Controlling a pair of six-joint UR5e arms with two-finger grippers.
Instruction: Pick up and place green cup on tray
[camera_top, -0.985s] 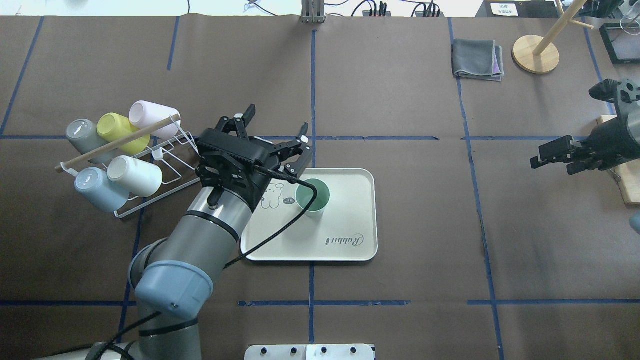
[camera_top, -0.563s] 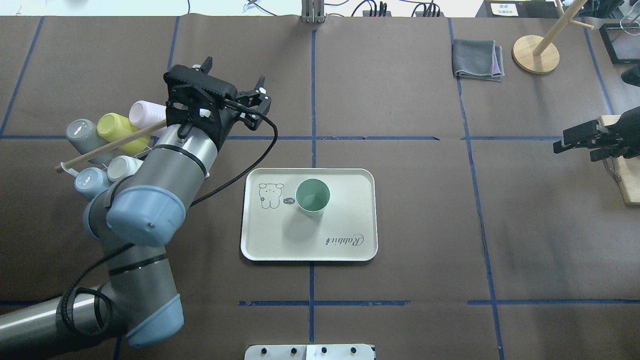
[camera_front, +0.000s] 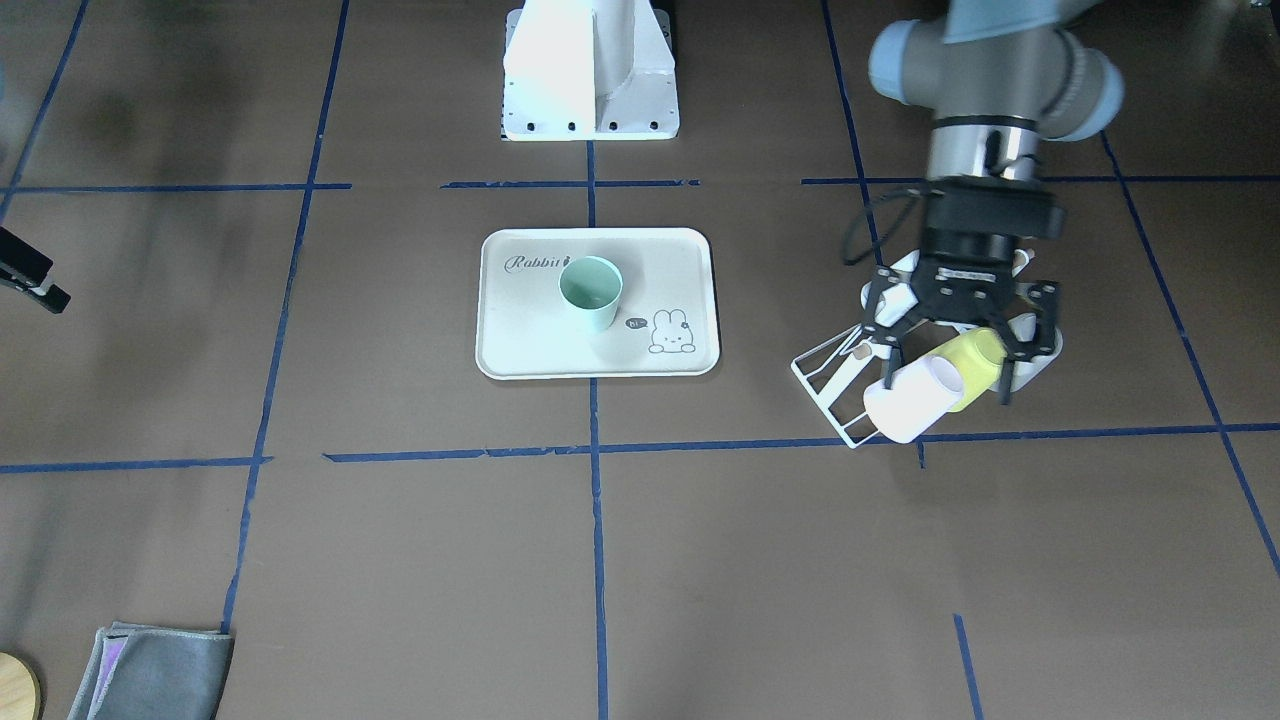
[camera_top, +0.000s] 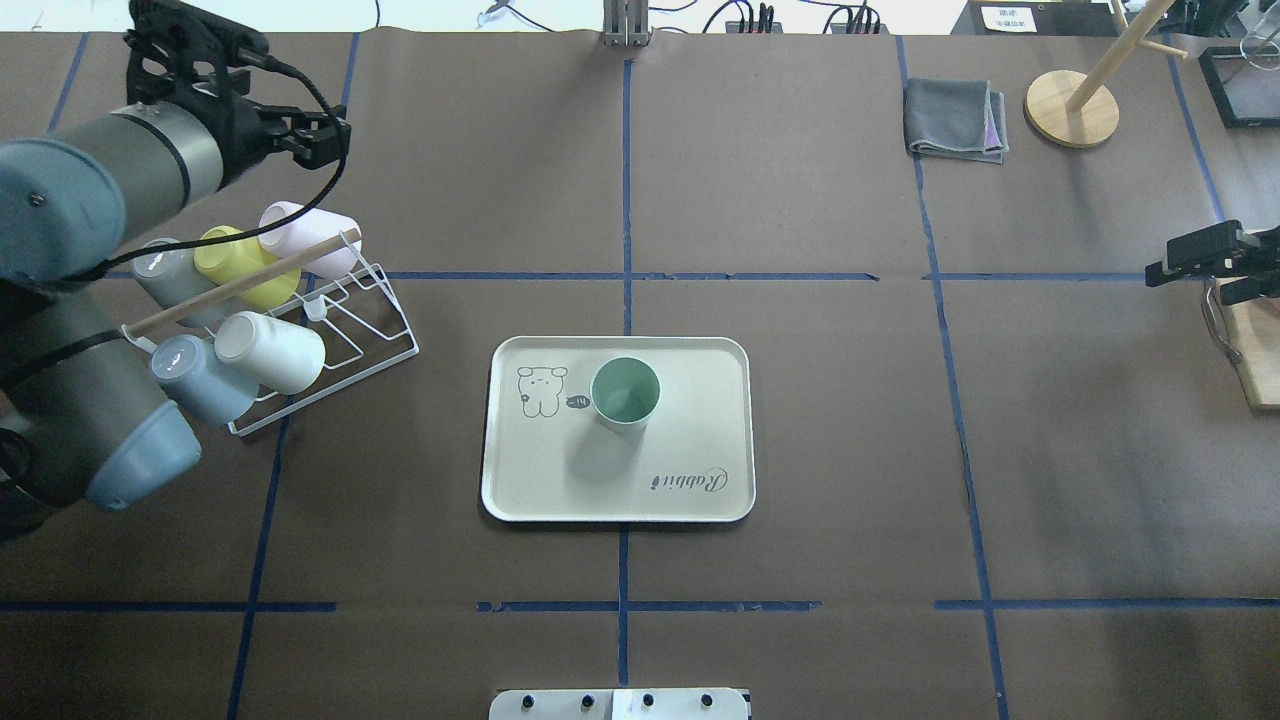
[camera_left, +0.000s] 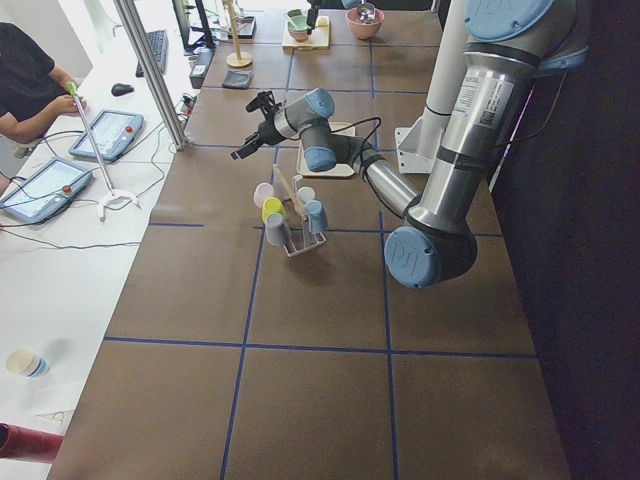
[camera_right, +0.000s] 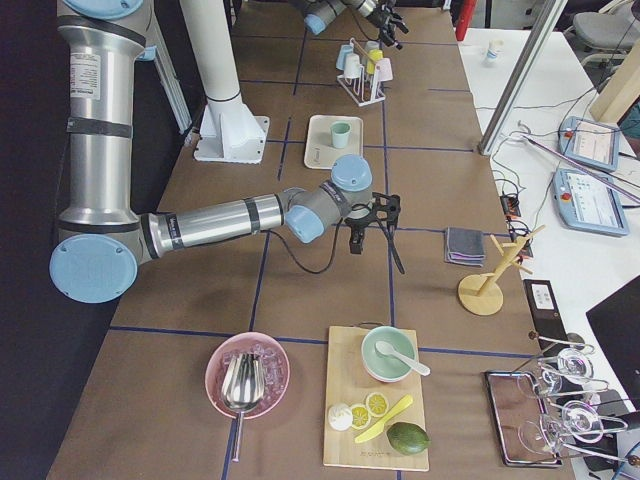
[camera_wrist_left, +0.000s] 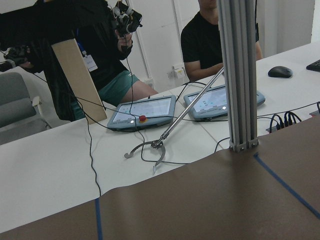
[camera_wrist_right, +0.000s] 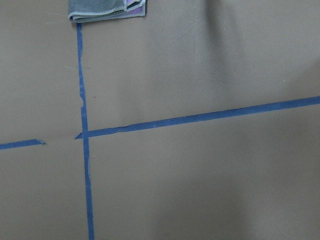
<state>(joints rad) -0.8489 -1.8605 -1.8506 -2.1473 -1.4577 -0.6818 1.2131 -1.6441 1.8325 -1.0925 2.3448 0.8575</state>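
Left gripper (camera_front: 955, 345): fingers spread, empty, raised near the rack (camera_top: 360, 320).
Green cup (camera_top: 625, 393): upright on the tray (camera_top: 700, 440), well apart from both grippers.
Handling: likely light, stiff, slick; pinch its wall at the rim.
Right gripper (camera_top: 1195, 275): spread, empty.

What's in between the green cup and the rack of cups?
Overhead view: between the green cup and the rack lie only the bunny drawing on the tray and bare brown table.

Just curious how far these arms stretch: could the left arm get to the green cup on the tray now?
Probably yes. The green cup stands upright, alone on the tray, with nothing over it, and the left gripper hangs open and empty near the cup rack.
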